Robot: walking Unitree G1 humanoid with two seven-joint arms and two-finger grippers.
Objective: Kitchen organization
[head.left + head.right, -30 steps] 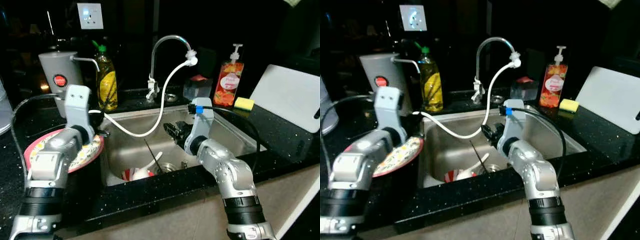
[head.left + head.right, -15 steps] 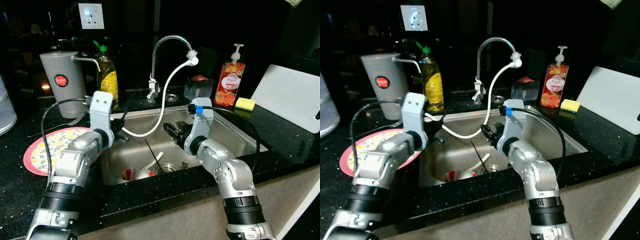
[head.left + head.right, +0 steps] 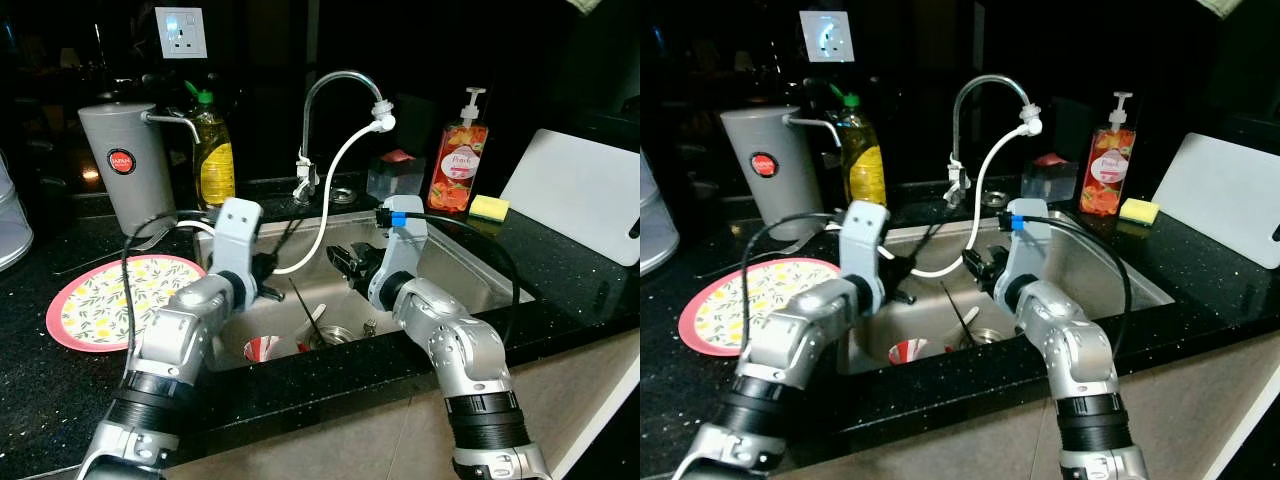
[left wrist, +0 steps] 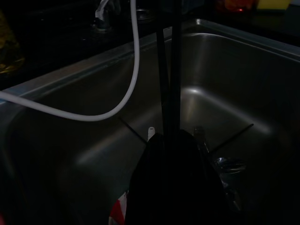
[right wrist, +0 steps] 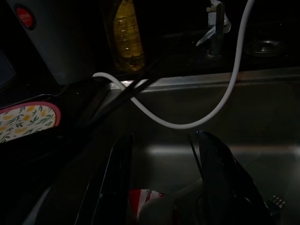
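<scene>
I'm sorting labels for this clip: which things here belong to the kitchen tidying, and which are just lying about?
Job: left gripper and right gripper over the sink; red-and-white cup and utensils in it; plate.

Lying about: oil bottle, soap, sponge, cutting board, grey jug, tap hose.

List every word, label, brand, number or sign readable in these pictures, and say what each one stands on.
Nothing reads clearly enough to quote.
Grey canister: round red badge with white lettering, too small to read.
Orange soap dispenser: printed label, lettering blurred.
Yellow bottle: label blurred, no words legible.
Wall socket plate: lit marks, no readable text.
Floral plate: leaf pattern, no words.
</scene>
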